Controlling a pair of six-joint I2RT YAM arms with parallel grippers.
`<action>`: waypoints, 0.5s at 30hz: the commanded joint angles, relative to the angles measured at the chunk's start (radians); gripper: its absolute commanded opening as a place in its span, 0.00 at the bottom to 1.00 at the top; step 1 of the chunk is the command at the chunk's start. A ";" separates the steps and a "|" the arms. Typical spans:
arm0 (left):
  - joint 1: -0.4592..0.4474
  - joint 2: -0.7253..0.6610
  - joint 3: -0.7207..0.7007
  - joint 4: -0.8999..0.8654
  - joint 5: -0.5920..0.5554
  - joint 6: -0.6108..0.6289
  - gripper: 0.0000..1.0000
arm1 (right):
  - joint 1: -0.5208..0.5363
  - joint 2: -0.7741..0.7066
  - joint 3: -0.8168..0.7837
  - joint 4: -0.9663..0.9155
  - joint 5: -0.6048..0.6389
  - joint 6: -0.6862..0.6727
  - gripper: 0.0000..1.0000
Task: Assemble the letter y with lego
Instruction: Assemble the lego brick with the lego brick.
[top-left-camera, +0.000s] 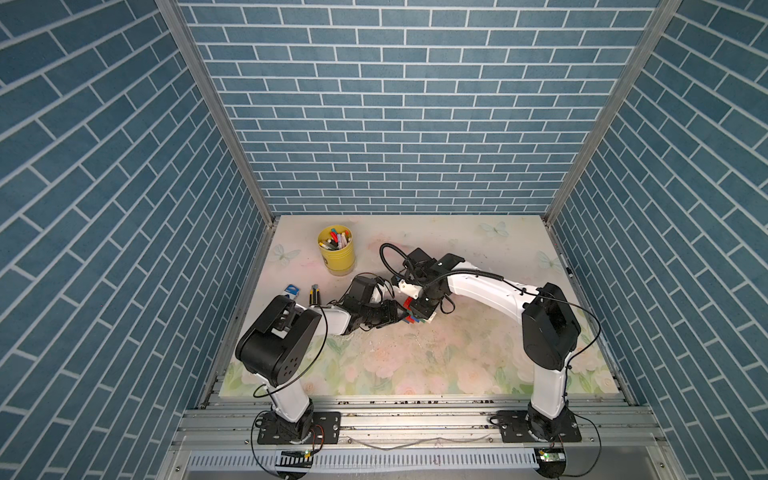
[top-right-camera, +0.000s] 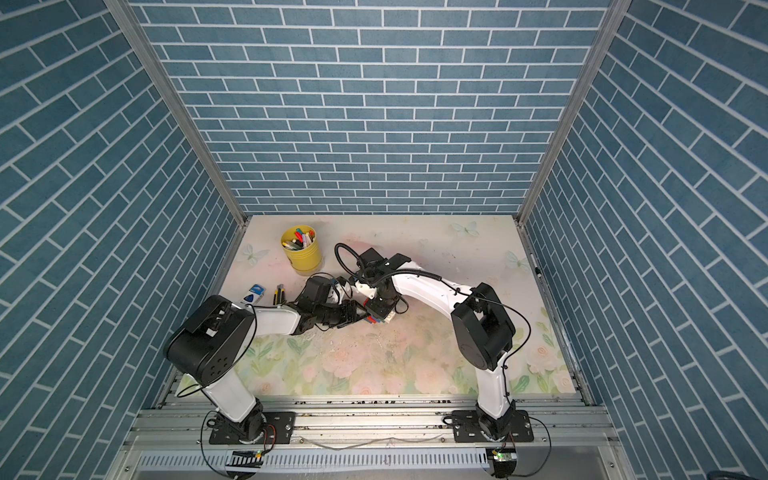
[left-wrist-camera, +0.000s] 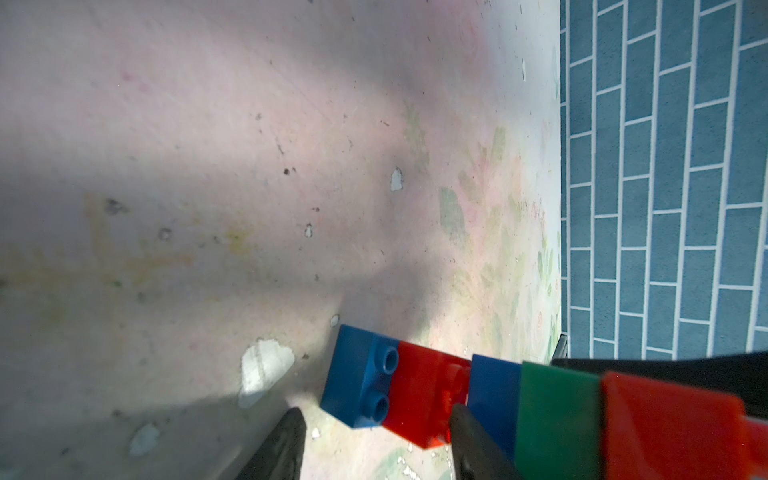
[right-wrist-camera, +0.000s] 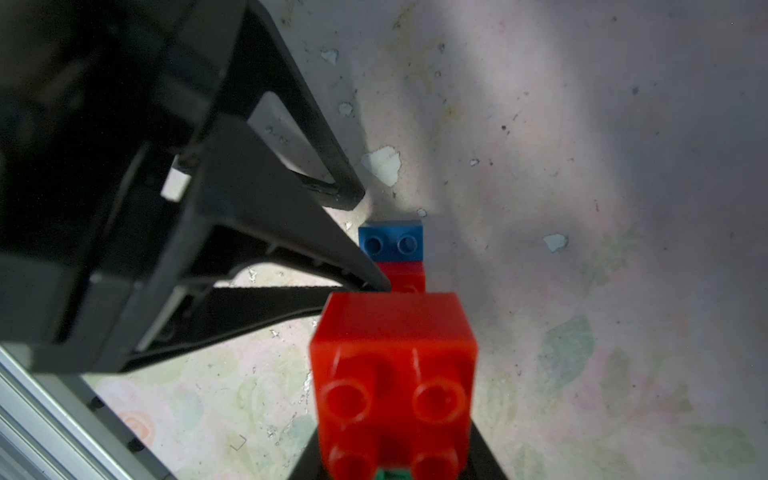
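Observation:
The lego bricks are joined in one stepped row (top-left-camera: 412, 318) (top-right-camera: 374, 319) low over the middle of the table. In the left wrist view the row reads blue (left-wrist-camera: 357, 382), red (left-wrist-camera: 424, 399), blue (left-wrist-camera: 494, 395), green (left-wrist-camera: 557, 415), red (left-wrist-camera: 673, 428). My right gripper (right-wrist-camera: 395, 461) is shut on the letter y at its green and red end, with the red arm brick (right-wrist-camera: 395, 353) in front of it. My left gripper (left-wrist-camera: 374, 411) stands open astride the blue-red tail. One of its fingertips (right-wrist-camera: 376, 284) touches the red tail brick; the other (right-wrist-camera: 349, 199) is apart from the blue end brick (right-wrist-camera: 390, 243).
A yellow cup of markers (top-left-camera: 336, 249) (top-right-camera: 301, 249) stands at the back left. A small blue-white box (top-left-camera: 293, 290) and a black-yellow tool (top-left-camera: 314, 295) lie by the left arm. Blue brick-pattern walls close in three sides.

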 joint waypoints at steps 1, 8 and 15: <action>0.005 0.105 -0.090 -0.317 -0.204 0.036 0.57 | 0.000 0.050 -0.005 -0.098 0.048 -0.060 0.26; 0.005 0.106 -0.090 -0.311 -0.202 0.036 0.57 | 0.012 0.076 0.021 -0.111 0.043 -0.064 0.26; 0.005 0.114 -0.087 -0.308 -0.197 0.035 0.57 | 0.025 0.103 0.032 -0.121 0.030 -0.072 0.26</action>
